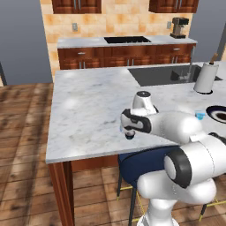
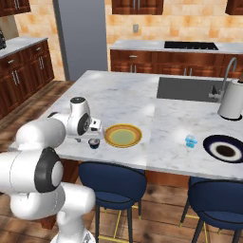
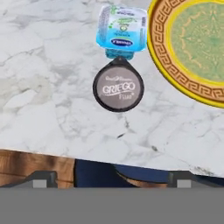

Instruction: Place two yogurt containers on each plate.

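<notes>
The tool [image 3: 112, 177] hangs with fingers spread wide, gripping nothing, above the table's [image 3: 52, 87] near edge. Below it stands the dark round yogurt cup [image 3: 118, 89], touching a pale-blue tub [image 3: 122, 29], beside the golden-yellow plate [image 3: 162, 52]. Farther off, another blue tub [image 2: 191, 141] sits near the black plate [image 2: 225, 151].

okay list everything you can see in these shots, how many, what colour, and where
Yogurt tubs: two seen, pale blue; one touching the dark cup beside the yellow plate, one on the counter left of the black plate.
Dark cup: one, dark with white lettering on the lid, near the counter's front edge.
Yellow plate: one, golden with greenish centre, bare.
Black plate: one, white ring, brown centre, bare, counter's right end.
White cylinder: one, by the sink.
Sink: one, dark, in the counter.
Stools: two, navy, under the counter.
Coffee machine: one, dark, back counter.
Gripper: one, open, above the dark cup.
</notes>
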